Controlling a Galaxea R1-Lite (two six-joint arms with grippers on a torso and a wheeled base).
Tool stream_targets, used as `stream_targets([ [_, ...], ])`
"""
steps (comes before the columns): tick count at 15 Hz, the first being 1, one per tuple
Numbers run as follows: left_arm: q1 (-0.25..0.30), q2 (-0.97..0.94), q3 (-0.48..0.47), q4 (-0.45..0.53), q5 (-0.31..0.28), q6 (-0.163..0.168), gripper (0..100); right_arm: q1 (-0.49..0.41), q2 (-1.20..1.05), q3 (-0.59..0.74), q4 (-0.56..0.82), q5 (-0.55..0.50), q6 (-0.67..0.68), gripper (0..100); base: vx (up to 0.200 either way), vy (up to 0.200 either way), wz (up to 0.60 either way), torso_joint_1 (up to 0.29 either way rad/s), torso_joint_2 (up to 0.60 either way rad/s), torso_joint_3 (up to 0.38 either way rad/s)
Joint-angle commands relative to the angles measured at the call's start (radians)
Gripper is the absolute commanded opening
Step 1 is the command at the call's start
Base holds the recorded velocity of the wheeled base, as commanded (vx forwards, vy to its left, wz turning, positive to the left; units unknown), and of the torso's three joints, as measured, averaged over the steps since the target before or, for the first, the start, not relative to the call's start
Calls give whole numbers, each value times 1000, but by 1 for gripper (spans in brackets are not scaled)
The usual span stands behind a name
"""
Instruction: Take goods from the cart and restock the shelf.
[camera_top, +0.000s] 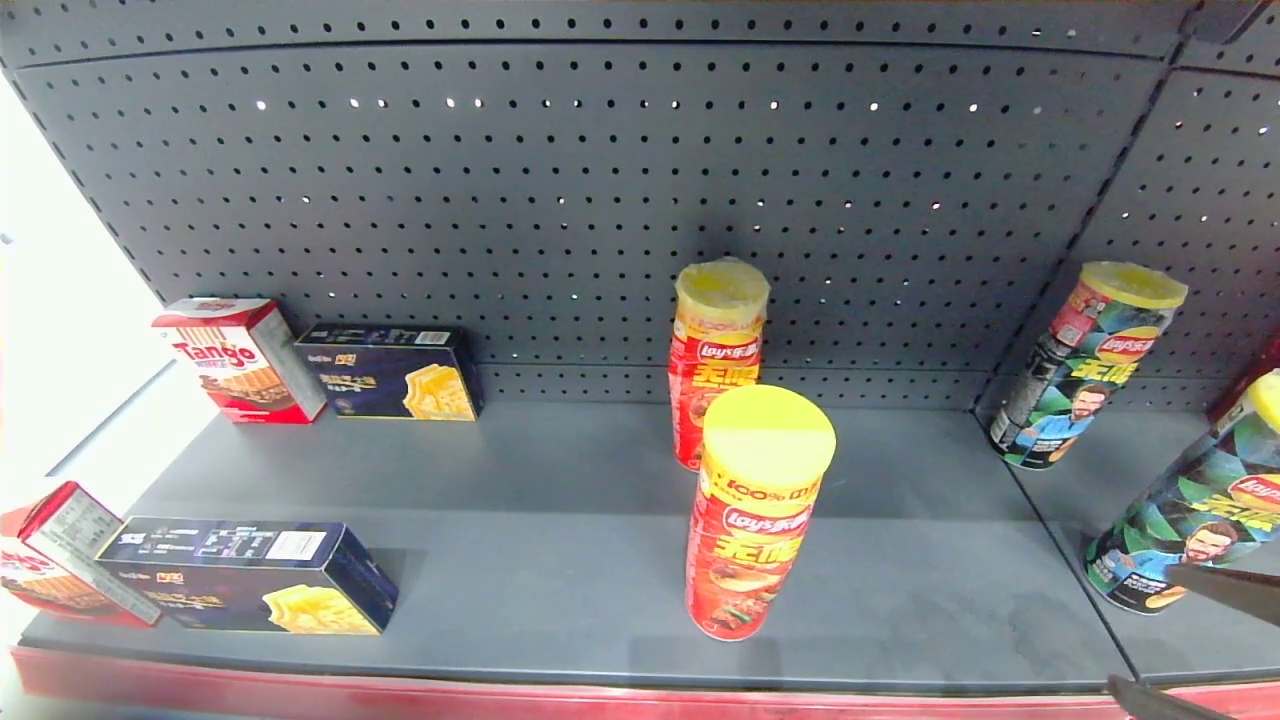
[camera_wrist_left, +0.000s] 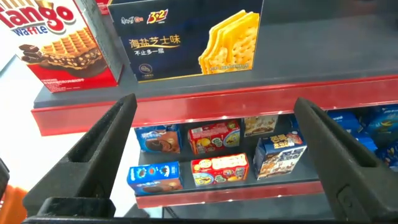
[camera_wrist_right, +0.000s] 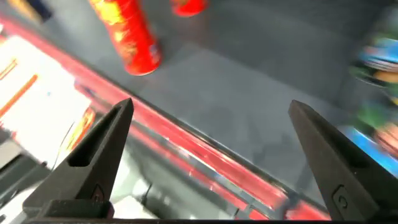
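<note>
Two red chip cans with yellow lids stand mid-shelf, one near the front (camera_top: 755, 510) and one behind it (camera_top: 715, 350). My right gripper (camera_wrist_right: 211, 107) is open and holds nothing; it hovers over the shelf's red front lip (camera_wrist_right: 186, 149), with the front red can (camera_wrist_right: 127, 34) farther in. Its dark fingertips (camera_top: 1225, 590) enter at the head view's lower right. My left gripper (camera_wrist_left: 214, 104) is also open with nothing in it, in front of the shelf's edge below a waffle box (camera_wrist_left: 62, 37) and a dark blue cracker box (camera_wrist_left: 186, 34).
At the left of the shelf (camera_top: 560, 520) stand a waffle box (camera_top: 240, 358) and a cracker box (camera_top: 395, 372) at the back, with another pair (camera_top: 250, 590) at the front. Two dark green cans (camera_top: 1085, 365) stand at the right. A lower shelf (camera_wrist_left: 217, 165) holds small boxes.
</note>
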Motion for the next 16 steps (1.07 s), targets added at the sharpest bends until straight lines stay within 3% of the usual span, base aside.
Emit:
stream_targets([
  [1,1,3,0,0,0,0,100,90,188,-38,-14,-6,-6,100,0,0,0,0,0,0],
  [8,1,3,0,-1,0,0,100,133,420,-186,-17,-97,-7,100,0,0,0,0,0,0],
  [16,1,3,0,-1,0,-2,100,134,595,-316,-20,-117,-7,100,0,0,0,0,0,0],
])
